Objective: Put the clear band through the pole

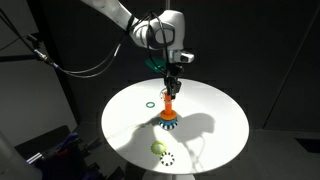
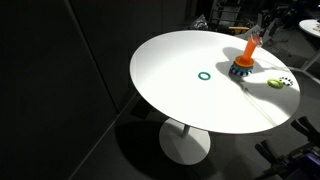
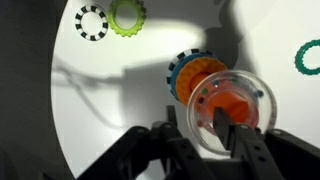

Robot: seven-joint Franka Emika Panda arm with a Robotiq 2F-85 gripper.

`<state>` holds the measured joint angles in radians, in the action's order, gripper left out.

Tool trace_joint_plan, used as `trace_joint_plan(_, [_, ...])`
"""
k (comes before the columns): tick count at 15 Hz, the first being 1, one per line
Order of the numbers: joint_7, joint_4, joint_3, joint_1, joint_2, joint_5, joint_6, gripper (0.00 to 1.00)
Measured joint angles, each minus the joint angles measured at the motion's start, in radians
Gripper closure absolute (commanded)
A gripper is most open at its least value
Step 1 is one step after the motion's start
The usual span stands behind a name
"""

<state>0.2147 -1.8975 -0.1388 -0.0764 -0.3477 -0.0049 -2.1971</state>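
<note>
Ok so this one looks about halfway home. The fingers [image 3: 215,135] are about half open and still opening at the near rim of the clear band [image 3: 263,100]. It reads way bigger than the other rings in the wrist view, so I'd say it's up by the fingers, not lying on the table [image 3: 120,90].

Through the band's hole you can see the orange pole [image 3: 228,103], so it's lined up over the top, or close to it. In an exterior view the fingers [image 1: 172,85] hang right above the pole [image 1: 168,112], and I can just make out the band there, very faint. Can't tell whether the peg tip has actually entered the hole yet or is just under it.

What's left, as I read it: lower a bit, finish letting go, and let the band drop down the peg to the coloured base. The peg sits a touch off centre in the hole, so a small nudge may help first.

The green ring [image 3: 308,57], yellow-green ring [image 3: 127,14] and dotted ring [image 3: 91,22] lie well apart from the pole.
</note>
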Motion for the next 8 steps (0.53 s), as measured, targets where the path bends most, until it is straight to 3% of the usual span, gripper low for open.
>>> trace_joint_plan(3, [0.000,0.000,0.000,0.000,-0.002,0.000,0.000,0.02])
trace_joint_plan(8, [0.000,0.000,0.000,0.000,-0.010,0.000,0.000,0.00])
